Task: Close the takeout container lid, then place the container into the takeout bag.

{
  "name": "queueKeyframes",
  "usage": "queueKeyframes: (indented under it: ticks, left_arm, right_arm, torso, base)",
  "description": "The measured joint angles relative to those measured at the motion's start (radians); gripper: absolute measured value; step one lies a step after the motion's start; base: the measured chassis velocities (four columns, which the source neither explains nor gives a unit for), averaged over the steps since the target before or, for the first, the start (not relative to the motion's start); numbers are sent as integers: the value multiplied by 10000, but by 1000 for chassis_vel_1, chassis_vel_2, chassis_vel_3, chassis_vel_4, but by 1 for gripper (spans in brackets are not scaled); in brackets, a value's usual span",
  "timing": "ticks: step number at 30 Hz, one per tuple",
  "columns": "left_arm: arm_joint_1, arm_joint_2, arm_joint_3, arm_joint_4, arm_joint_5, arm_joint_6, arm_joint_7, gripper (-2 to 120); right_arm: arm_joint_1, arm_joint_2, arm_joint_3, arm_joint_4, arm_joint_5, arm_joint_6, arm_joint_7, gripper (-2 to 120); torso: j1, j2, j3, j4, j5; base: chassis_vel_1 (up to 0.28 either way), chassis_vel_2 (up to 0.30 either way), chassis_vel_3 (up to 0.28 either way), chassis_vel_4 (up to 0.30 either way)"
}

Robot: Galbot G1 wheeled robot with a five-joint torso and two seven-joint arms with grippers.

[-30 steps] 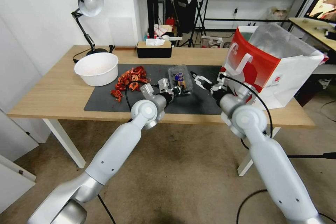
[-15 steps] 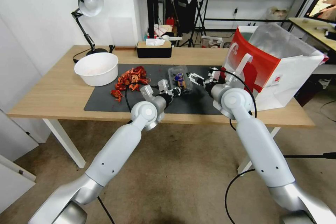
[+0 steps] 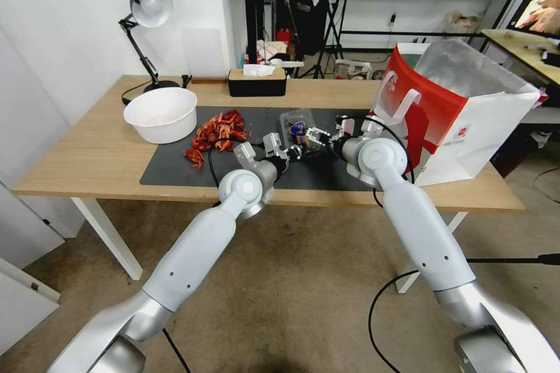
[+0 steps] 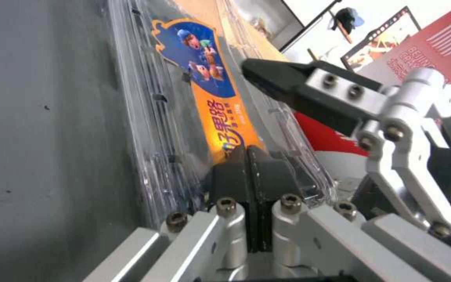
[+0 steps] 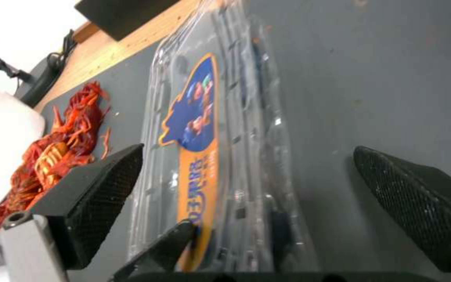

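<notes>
The takeout container (image 3: 298,126) lies flat on the black mat (image 3: 186,166); it is a clear clamshell with a blue and orange sticker on the lid (image 4: 204,90). My left gripper (image 3: 296,152) is at its near end, fingers (image 4: 236,172) shut on the clear plastic rim. From the right my right gripper (image 3: 316,134) reaches in open. Its two black pads (image 5: 100,196) stand on either side of the container (image 5: 210,156) without touching it. The takeout bag (image 3: 461,105), red and white with foil lining, stands open at the table's right end.
A white bowl (image 3: 161,113) and a heap of red crayfish shells (image 3: 217,131) sit left of the container. A black tissue box (image 3: 256,81) and a desk lamp (image 3: 146,6) stand at the back. The bag's white handle (image 3: 402,106) hangs close behind my right wrist.
My right arm has swung left from beside the bag, and its open gripper now straddles the container. The left gripper and the container have stayed where they were.
</notes>
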Motion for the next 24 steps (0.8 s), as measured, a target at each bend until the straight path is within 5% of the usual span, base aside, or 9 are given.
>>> queueKeyframes:
  ticks: [17, 24]
  left_arm:
    - [-22, -38, 23, -10, 9, -28, -7, 0]
    - [9, -16, 10, -40, 15, -49, -19, 0]
  right_arm:
    - [521, 262, -55, -741, 683, -343, 271, 98]
    - [617, 375, -36, -865, 850, -390, 418, 73]
  torso:
    - [1, 1, -1, -1, 0]
    - [0, 1, 0, 0, 0]
  base:
    - [0, 0, 0, 0]
    - [0, 0, 0, 0]
